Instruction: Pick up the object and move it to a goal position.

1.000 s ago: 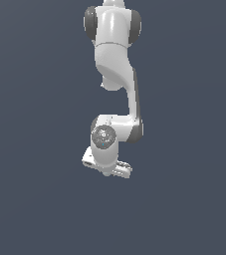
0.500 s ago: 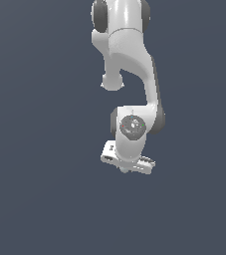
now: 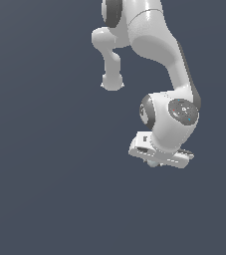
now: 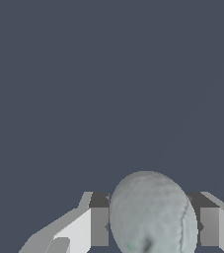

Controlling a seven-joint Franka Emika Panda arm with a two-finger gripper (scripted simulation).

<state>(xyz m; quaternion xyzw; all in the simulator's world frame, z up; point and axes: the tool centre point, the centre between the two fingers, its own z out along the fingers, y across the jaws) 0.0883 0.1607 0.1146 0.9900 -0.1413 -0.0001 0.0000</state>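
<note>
In the exterior view the Panda arm (image 3: 159, 55) runs off the top edge, so its elbow is cut off. The hand hangs low at the exterior view's right, seen from behind the wrist; its body hides the fingers almost wholly, and only a small pale lump shows under the gripper (image 3: 155, 162), too small there to make out as anything definite. Everything around the arm is a flat dark blue-grey field with no visible edge or surface.

The wrist view is plainer. The ball (image 4: 153, 213) sits between the two fingers (image 4: 99, 225), which press against its sides, so the pincer is clamped on it. The ball's lower part is cut off by the picture's edge. It is pale grey-green, slightly faceted rather than smooth, with a faint dark seam curving along one side and a small dark mark and a green speck near the frame's edge.
</note>
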